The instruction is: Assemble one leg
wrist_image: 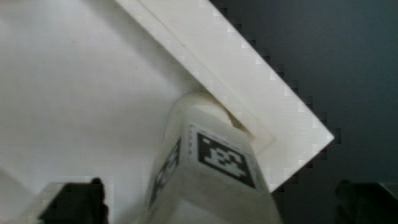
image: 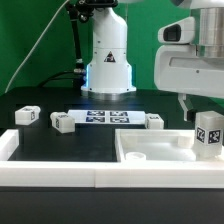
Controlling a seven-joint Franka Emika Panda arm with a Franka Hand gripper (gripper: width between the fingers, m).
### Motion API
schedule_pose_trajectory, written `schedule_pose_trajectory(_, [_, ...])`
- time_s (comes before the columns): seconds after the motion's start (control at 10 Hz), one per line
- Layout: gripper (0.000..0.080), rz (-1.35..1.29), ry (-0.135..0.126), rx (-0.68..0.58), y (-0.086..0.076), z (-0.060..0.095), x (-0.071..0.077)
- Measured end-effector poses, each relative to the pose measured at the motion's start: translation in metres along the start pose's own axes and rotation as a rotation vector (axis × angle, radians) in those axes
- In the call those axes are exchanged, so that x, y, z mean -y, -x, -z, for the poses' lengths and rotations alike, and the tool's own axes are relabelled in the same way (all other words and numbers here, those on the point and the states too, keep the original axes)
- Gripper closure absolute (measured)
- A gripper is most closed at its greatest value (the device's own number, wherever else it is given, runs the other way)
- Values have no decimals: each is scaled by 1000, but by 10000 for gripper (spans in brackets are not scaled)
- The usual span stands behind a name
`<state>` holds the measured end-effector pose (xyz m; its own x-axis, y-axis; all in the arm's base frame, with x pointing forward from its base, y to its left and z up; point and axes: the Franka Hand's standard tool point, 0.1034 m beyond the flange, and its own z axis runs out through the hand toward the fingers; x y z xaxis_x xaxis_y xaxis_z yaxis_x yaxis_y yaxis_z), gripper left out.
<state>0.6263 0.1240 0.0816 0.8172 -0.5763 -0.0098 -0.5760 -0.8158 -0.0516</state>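
Observation:
The leg [image: 208,135] is a small white square post with black-and-white tags. It stands upright at the corner of the white tray-like tabletop [image: 150,140] on the exterior view's right. My gripper [image: 205,113] is above and around the leg's top. In the wrist view the leg [wrist_image: 214,160] rises between my two dark fingertips [wrist_image: 75,202], with a gap on each side, so the jaws are open and do not touch it. The tabletop [wrist_image: 98,90], its raised rim and the black table fill the rest of that view. The leg's foot is hidden.
Three loose legs [image: 27,116] [image: 63,122] [image: 154,121] lie on the black table. The marker board [image: 105,117] lies in front of the robot base [image: 108,60]. Long white border rails [image: 60,172] run along the front and left.

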Motion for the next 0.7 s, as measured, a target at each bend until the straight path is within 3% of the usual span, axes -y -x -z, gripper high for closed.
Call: schedule_pose_trajectory(0.7, [150, 717, 2, -20, -2, -3, -1])
